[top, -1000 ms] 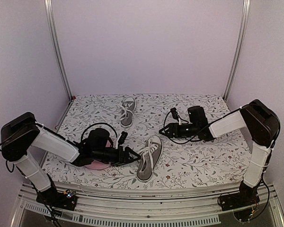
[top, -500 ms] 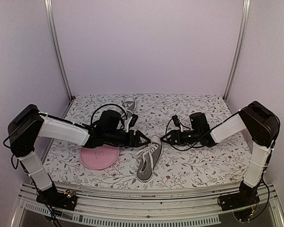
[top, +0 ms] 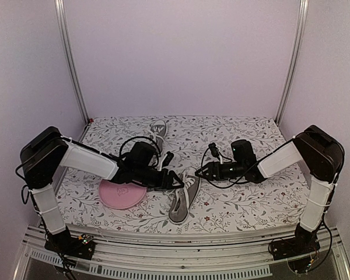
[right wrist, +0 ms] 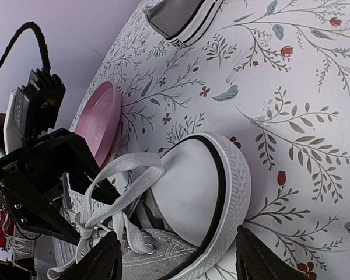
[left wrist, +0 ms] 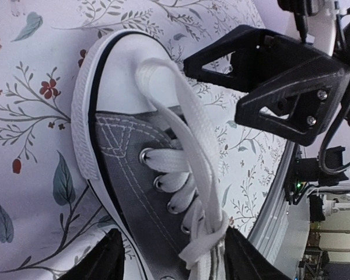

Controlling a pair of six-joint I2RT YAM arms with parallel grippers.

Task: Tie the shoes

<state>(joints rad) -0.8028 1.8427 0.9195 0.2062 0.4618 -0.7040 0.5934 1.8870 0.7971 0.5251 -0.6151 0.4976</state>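
The left gripper (left wrist: 174, 233) is spread wide. Its two fingers (left wrist: 114, 259) stand on either side of the laced part of the near shoe (top: 182, 198), and from its wrist view I cannot tell if they touch the canvas. The right gripper (right wrist: 176, 233) is also spread, with nothing between its fingers (right wrist: 102, 262). It points at the white toe cap of the same shoe from the opposite side and is just beside it.

In the top view the two grippers face each other across the front of this shoe, close together but apart. The white lace (left wrist: 184, 116) is loose. One flat loop of it comes up from the eyelets and lies over the toe cap, and near the tongue the strands cross in a loose bunch. I see no finished bow.

The near shoe lies on its sole in the middle of the table (top: 245, 201), with its heel toward the arm bases and its toe toward the back wall. The far shoe (top: 157, 134) rests near the back edge of the table, well apart from the first one and from both grippers.

A pink plate (top: 118, 197) lies flat to the left of the near shoe, partly under the left arm. The table carries a cloth with a pattern of leaves and small red flowers.
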